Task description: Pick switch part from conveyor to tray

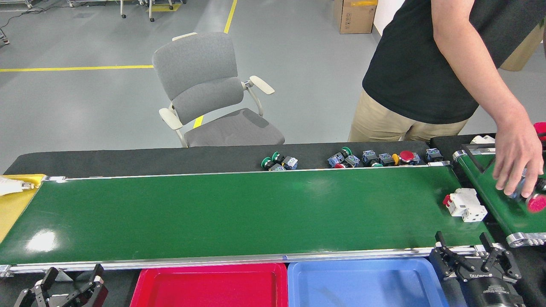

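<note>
Approach step, judged from the head view, the only one. White switch part (465, 205) with a red tab lies on the conveyor (239, 213) near its right end, just beyond the right fingers (470, 255) and straight ahead of them, not touching them. Right fingers stand wide apart and empty at the belt's near rail. Left fingers (68, 285) sit spread at the bottom edge, holding nothing, well apart from the part.

Next move, as I read it: right fingers go forward over the rail, drop astride the white body and close. The blue tray (362, 283) lies just left of them and nearer; the red tray (209, 285) sits further left.

Around: a person's hand (517, 160) works on the short green belt (507, 200) to the right of the part, near enough to mind. Loose push-button switches (375, 157) line the black worktop (128, 162) beyond the belt. An empty chair (209, 94) stands behind.
</note>
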